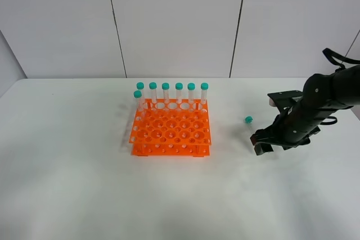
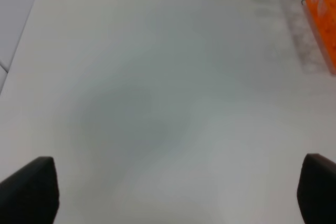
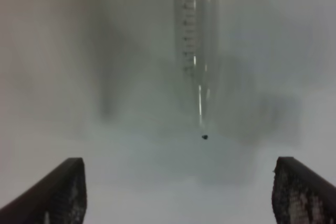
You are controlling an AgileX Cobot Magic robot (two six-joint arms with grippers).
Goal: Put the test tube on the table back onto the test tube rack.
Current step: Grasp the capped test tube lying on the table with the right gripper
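The test tube (image 1: 248, 120) lies on the white table (image 1: 73, 184), right of the orange test tube rack (image 1: 170, 134); only its teal cap shows clearly from above. In the right wrist view the clear tube (image 3: 197, 40) lies ahead with its tapered tip pointing toward my right gripper (image 3: 178, 198). The right gripper (image 1: 260, 143) is open and empty, low over the table just short of the tube's tip. My left gripper (image 2: 176, 192) is open and empty above bare table, with a corner of the rack (image 2: 323, 19) at the edge of its view.
Several teal-capped tubes (image 1: 178, 93) stand upright in the rack's back row and one (image 1: 138, 100) at its left side. A pale grey panelled wall (image 1: 174, 21) stands behind the table. The left arm is outside the high view.
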